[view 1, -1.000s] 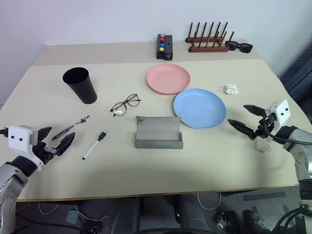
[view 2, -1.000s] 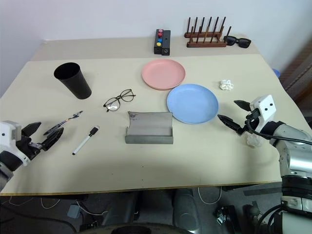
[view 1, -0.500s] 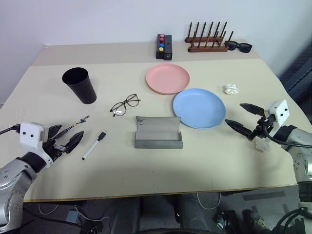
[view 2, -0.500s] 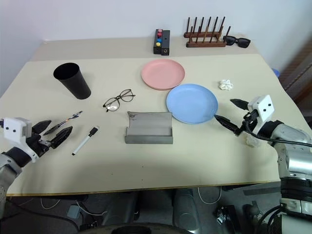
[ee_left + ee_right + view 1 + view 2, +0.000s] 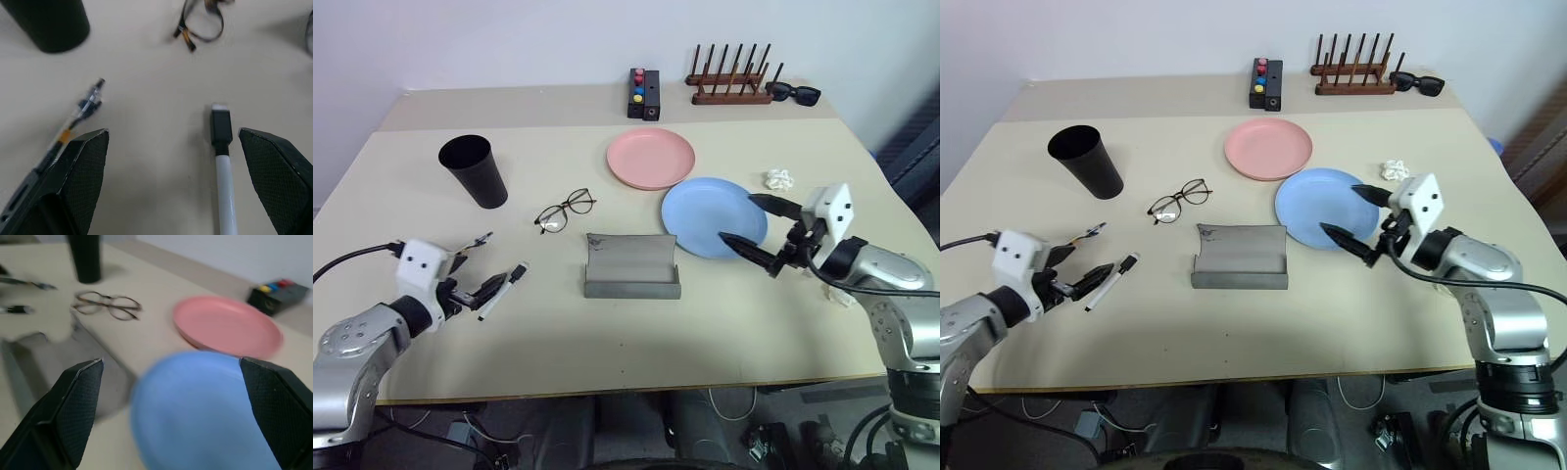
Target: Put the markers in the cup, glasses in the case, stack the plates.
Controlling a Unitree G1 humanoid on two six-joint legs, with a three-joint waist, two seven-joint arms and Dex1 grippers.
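The table carries everything, nothing sorted yet. Largest first: the blue plate lies right of centre, its far rim just beside the pink plate above it. The right gripper hangs over the blue plate's near-right edge, jaws spread wide and empty. A likely slip: one finger riding over the rim and pushing the plate into the pink one or into the case rather than getting under it, since a flat plate offers little lip.

The case sits open at centre, long axis across the frame. The cup stands upright at upper left. The glasses lie between cup and case, lenses toward the upper right.

At lower left the left gripper straddles only the white marker, jaws wide, holding nothing. The white marker runs lower left to upper right, black cap leading; the dark marker lies roughly parallel. Closing here could catch the white one or roll it away.
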